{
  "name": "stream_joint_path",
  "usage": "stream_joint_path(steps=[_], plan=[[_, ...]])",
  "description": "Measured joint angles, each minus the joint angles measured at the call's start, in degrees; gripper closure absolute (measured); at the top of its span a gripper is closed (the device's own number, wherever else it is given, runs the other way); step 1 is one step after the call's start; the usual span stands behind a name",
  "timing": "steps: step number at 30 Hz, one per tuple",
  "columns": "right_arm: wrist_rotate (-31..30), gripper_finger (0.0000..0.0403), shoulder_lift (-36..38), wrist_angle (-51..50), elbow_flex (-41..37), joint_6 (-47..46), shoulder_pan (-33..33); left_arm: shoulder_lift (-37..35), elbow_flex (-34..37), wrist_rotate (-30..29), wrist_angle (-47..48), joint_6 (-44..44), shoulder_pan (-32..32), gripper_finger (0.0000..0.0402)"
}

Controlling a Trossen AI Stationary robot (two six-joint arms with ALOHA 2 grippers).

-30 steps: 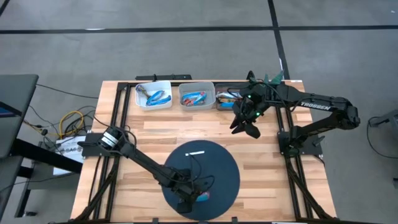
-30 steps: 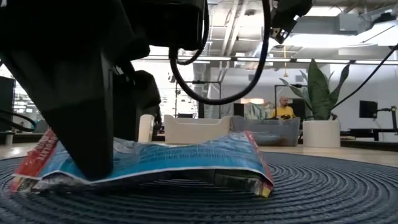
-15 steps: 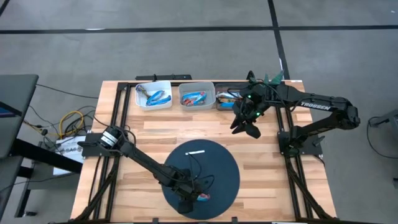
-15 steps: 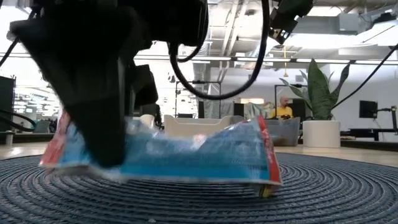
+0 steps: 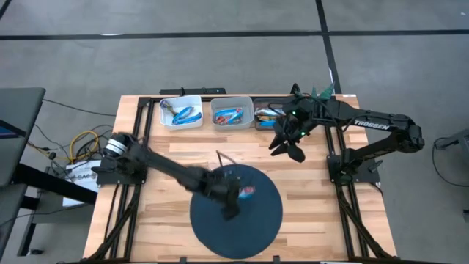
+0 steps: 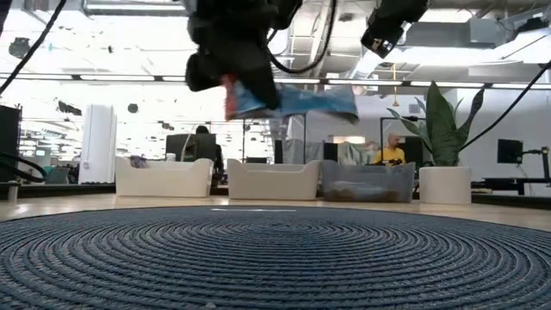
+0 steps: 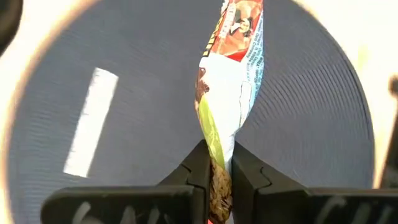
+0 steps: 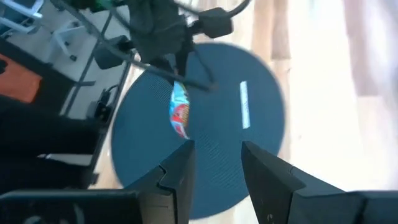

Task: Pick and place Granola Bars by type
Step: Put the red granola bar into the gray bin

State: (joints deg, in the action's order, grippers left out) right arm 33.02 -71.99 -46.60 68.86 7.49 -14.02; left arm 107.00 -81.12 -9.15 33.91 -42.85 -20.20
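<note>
One granola bar [image 5: 248, 192] in a blue, white and red wrapper hangs in the air over the round dark mat [image 5: 256, 224], with my left gripper [image 5: 239, 196] shut on it. The low view shows the bar [image 6: 301, 99] well above the mat. More bars lie in the white bins [image 5: 181, 112] [image 5: 232, 113] and the clear bin [image 5: 267, 117] at the table's far edge. My right gripper [image 8: 214, 163] hovers open near the clear bin, with nothing between its fingers. My left gripper pinches the granola bar between its two fingers, at one end of the wrapper [image 7: 217, 163]. The fingers come slanting down from the table's left. The bar sticks out past the fingertips [image 7: 200, 163] roughly level and is lifted clear of the mat.
A thin white strip [image 7: 91, 121] lies flat on the mat, beside the held bar. Bare wooden table top [image 5: 168, 158] lies between the mat and the bins. My right arm [image 5: 366, 125] reaches in from the right over the far right of the table.
My left gripper has taken hold of the bar that lay on the near part of the mat. It has risen and gone toward the table's far edge. The bar first crumpled up at one end, then came off the mat and now hangs clear above it.
</note>
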Motion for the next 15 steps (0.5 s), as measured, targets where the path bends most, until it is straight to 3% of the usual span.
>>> stream_joint_path(steps=[5, 15], plan=[[-6.07, 0.0280, 0.00, 4.37, 0.00, -0.34, 0.00, -3.49, -0.09, -2.47, 3.57, 0.00, 7.40, 0.0379], [-25.02, 0.0280, 0.00, 10.51, 0.00, -3.23, 0.00, -6.25, -0.09, -3.97, 5.95, 5.77, 24.66, 0.0379]])
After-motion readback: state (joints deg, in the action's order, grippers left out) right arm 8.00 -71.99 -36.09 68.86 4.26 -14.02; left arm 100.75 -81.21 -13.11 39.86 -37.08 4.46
